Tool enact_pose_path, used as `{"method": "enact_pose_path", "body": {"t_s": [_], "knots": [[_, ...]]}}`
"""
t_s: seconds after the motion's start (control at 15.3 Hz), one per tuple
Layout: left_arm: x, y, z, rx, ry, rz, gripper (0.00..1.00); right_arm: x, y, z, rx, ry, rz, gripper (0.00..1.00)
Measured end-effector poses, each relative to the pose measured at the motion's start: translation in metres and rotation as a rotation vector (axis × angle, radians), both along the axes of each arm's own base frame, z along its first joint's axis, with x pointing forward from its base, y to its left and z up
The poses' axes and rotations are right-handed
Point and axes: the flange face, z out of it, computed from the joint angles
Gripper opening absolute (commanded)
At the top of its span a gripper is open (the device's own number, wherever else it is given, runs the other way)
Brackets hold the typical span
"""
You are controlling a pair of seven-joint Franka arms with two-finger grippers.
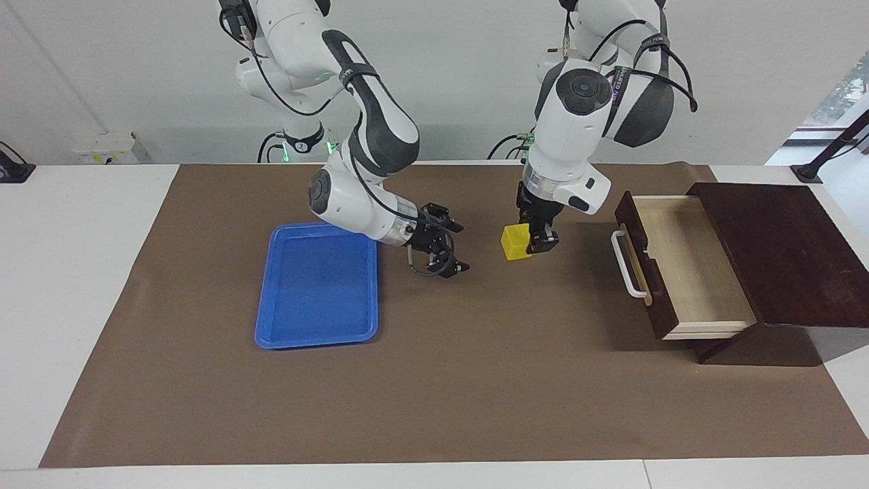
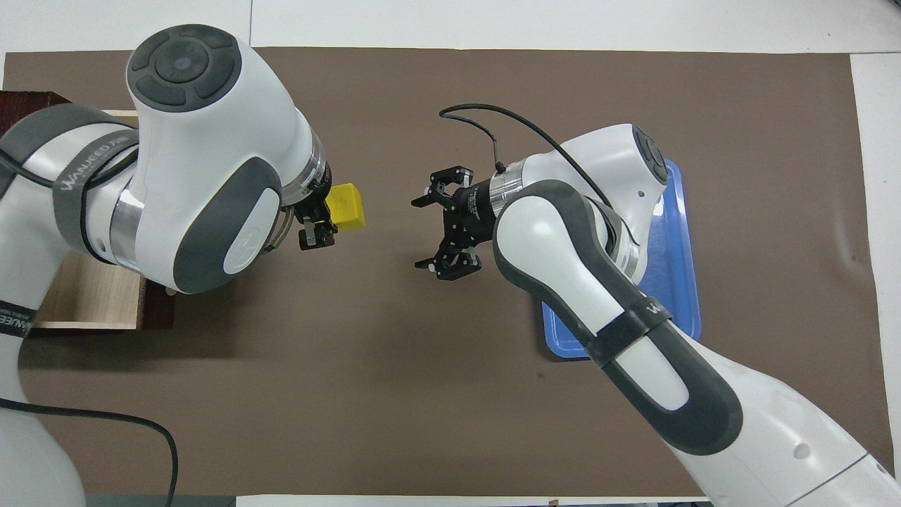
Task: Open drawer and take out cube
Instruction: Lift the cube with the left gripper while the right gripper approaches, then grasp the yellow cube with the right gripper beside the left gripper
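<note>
My left gripper [image 1: 531,242] [image 2: 322,220] is shut on the small yellow cube [image 1: 514,243] [image 2: 345,205] and holds it in the air over the brown mat, beside the drawer. The drawer [image 1: 686,261] [image 2: 84,296] stands pulled out of its dark wooden box [image 1: 781,251], its pale inside bare and its white handle [image 1: 628,266] facing the cube. My right gripper [image 1: 453,247] [image 2: 421,232] is open, its fingers spread wide. It points at the cube from a short gap away and hangs over the mat between the tray and the cube.
A blue plastic tray [image 1: 316,336] [image 2: 679,296] lies on the mat toward the right arm's end, with nothing in it; in the overhead view the right arm covers part of it. The brown mat [image 1: 441,380] covers most of the white table.
</note>
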Motion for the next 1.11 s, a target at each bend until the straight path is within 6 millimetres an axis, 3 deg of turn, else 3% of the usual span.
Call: {"method": "enact_pose_path", "body": {"t_s": [0.33, 0.65, 1.11], "knots": [[-0.007, -0.013, -0.002, -0.002, -0.002, -0.013, 0.0, -0.006, 0.033, 0.016, -0.021, -0.029, 0.084, 1.0], [-0.009, -0.016, -0.004, 0.001, 0.003, -0.012, 0.0, 0.003, 0.035, 0.036, -0.026, -0.028, 0.129, 1.0], [-0.009, -0.014, -0.007, 0.005, 0.008, -0.009, 0.0, 0.006, 0.038, 0.036, -0.029, -0.02, 0.122, 1.0]]}}
